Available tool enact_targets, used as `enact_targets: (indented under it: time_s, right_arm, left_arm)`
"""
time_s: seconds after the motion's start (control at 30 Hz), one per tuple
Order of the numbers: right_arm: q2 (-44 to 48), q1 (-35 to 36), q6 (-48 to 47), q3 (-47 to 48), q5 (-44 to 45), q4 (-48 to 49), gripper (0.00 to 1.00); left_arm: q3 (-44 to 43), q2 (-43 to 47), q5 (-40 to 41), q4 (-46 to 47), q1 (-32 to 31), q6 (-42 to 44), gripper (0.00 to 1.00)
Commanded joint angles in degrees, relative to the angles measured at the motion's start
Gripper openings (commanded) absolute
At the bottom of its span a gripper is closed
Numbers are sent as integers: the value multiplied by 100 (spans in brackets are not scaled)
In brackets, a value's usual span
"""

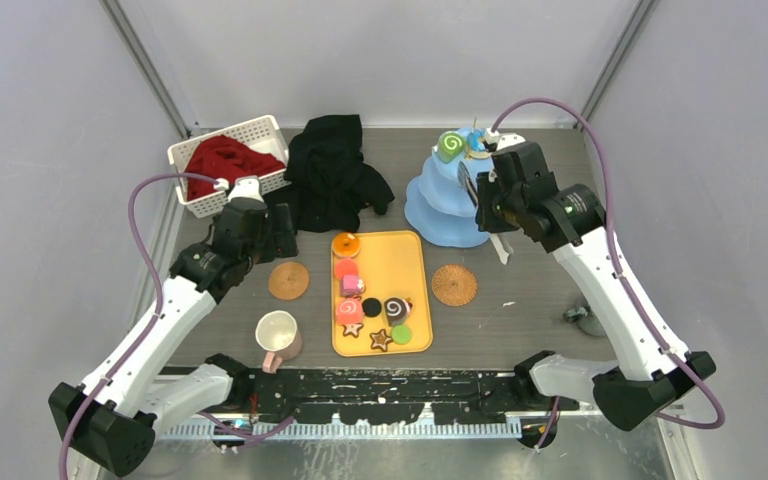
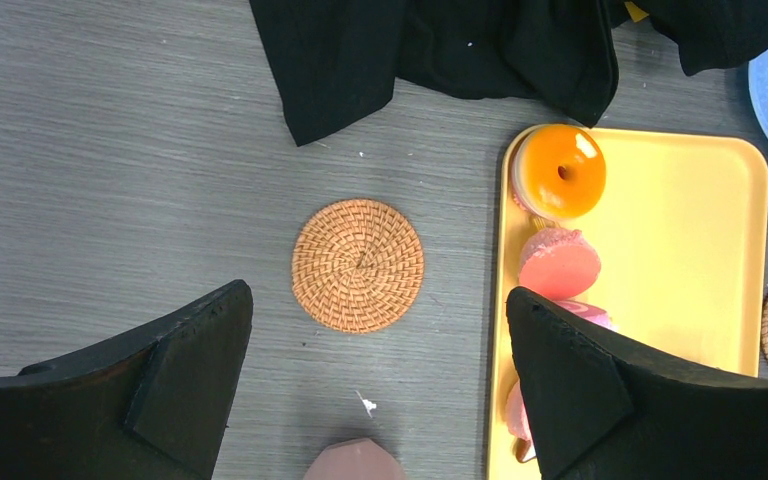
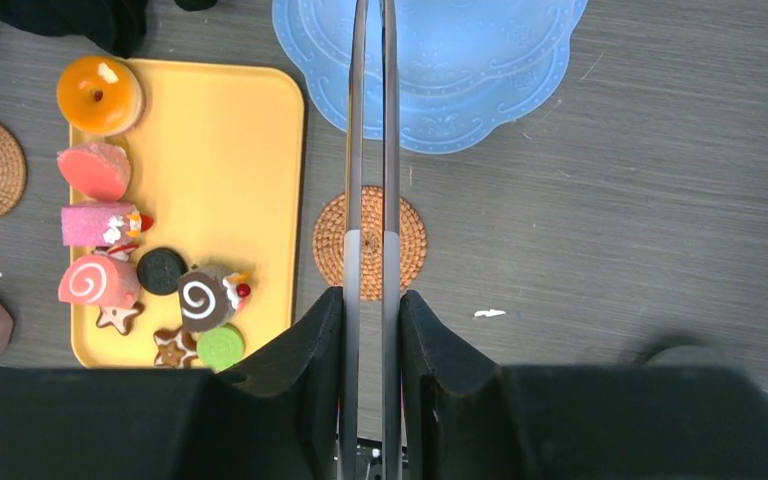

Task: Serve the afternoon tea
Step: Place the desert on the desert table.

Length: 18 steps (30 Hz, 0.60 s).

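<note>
The pale-blue tiered stand (image 1: 445, 205) stands at the back right with a green swirl roll (image 1: 449, 146) and a blue donut (image 1: 476, 141) on its top tier. My right gripper (image 1: 490, 205) hovers beside the stand, shut on metal tongs (image 3: 370, 150) that point at the stand's upper tiers. Several sweets lie on the yellow tray (image 1: 410, 290): an orange donut (image 3: 100, 94), a pink swirl roll (image 3: 90, 281), a brown swirl roll (image 3: 203, 298) and star cookies (image 3: 172, 347). My left gripper (image 2: 380, 310) is open and empty above the table. The cream mug (image 1: 278, 333) stands at the front left. The grey mug (image 1: 588, 318) is partly hidden behind my right arm.
One woven coaster (image 1: 288, 280) lies left of the tray, another (image 1: 454, 284) right of it. A black cloth (image 1: 332, 170) lies at the back centre. A white basket with red cloth (image 1: 228, 160) stands at the back left.
</note>
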State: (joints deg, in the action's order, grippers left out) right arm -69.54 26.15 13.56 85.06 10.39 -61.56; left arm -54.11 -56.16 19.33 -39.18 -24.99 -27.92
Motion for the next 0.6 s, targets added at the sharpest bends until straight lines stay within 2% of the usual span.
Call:
enact_targets:
  time_s: [0.0,0.17,0.33,0.57]
  right_arm:
    - [239,-13,-110,369,-25,-120,23]
    - [392,-9,-361,355,-303,-376,23]
    - [821,-6,-866,101,-1542,-499,23]
    - [1083,189,-955,-572,-2895,-660,21]
  left_arm:
    - [-114,24,-68,288,30,-15,97]
    - [-98,58,-83,281,28,-46,97]
    - [-93,76,-45,275,30,-51,97]
    - [-113,23,-78,305,29,-123,97]
